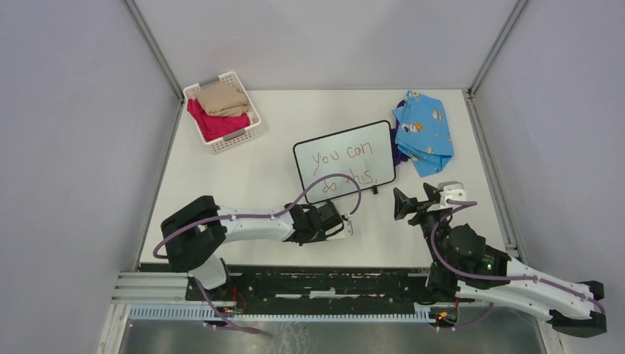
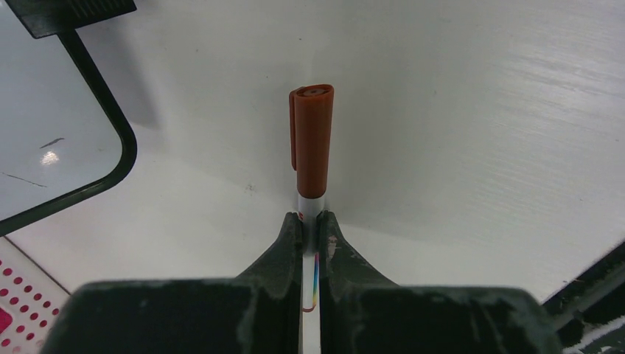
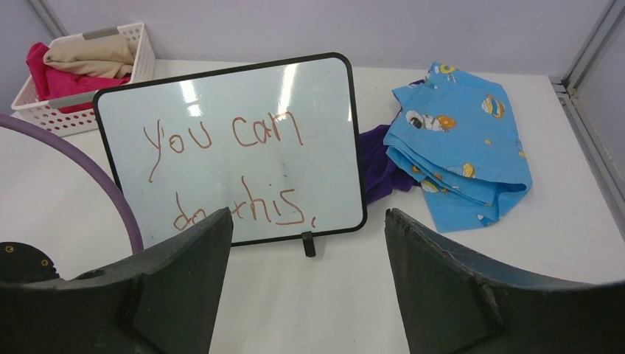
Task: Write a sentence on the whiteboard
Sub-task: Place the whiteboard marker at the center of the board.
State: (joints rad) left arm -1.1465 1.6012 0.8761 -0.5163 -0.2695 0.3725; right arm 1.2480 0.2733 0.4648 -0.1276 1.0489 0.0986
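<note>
The whiteboard (image 1: 345,160) stands tilted mid-table on small black feet; "you can do this," is written on it in brown-red, clearest on the whiteboard (image 3: 236,147) in the right wrist view. My left gripper (image 1: 345,227) is shut on a white marker with a brown-red cap (image 2: 312,140), just in front of the board's lower left corner (image 2: 88,140). The cap is on and points away over the table. My right gripper (image 1: 402,204) stands open in front of the board's right end, nothing between its fingers (image 3: 184,258).
A white basket (image 1: 222,110) with tan and pink cloths sits at the back left. Folded blue patterned cloth (image 1: 424,131) over a purple one lies right of the board. A purple cable (image 1: 324,184) arcs over the board's lower edge.
</note>
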